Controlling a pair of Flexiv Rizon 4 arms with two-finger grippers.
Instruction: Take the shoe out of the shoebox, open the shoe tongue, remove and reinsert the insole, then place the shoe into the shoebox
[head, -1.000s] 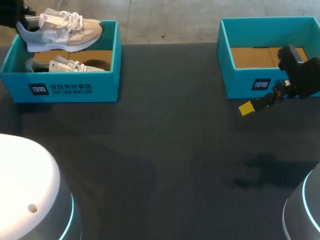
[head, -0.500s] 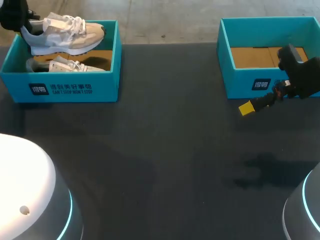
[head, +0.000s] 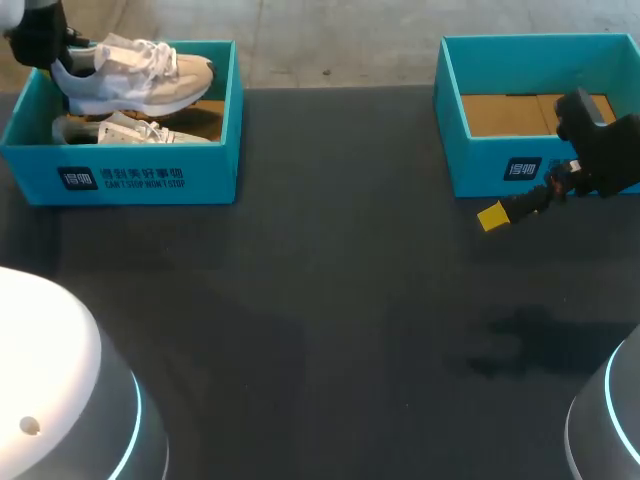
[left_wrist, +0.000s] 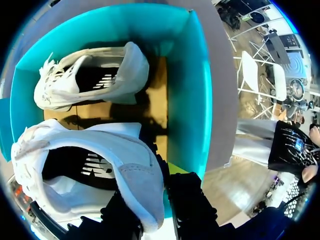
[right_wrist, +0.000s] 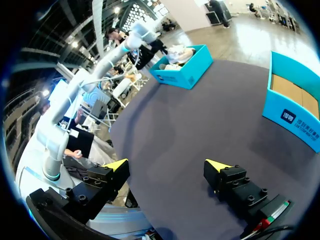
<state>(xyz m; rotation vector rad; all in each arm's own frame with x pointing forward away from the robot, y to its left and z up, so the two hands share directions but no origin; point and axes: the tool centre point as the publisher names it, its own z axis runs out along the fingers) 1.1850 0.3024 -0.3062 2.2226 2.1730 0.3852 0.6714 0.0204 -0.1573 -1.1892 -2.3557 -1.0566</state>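
A white and beige shoe (head: 140, 75) hangs over the left teal shoebox (head: 120, 180), toe pointing right. My left gripper (head: 45, 45) is shut on its heel. In the left wrist view the held shoe (left_wrist: 100, 170) has its heel collar pinched between the black fingers of that gripper (left_wrist: 160, 200). A second shoe (left_wrist: 90, 77) stands upright on the cardboard floor of the box (left_wrist: 192, 100), and shows in the head view as the lower shoe (head: 125, 130). My right gripper (right_wrist: 167, 167) stands open and empty above the dark table, in front of the right box (head: 540, 165).
The right teal box (right_wrist: 295, 110) holds only its cardboard floor. The dark tabletop (head: 330, 300) stretches between the two boxes. My right arm's gripper (head: 500, 212) hovers just before that box's front wall.
My left gripper has carried the shoe a little to the right and lower, closer to the left box. The right arm has not moved.
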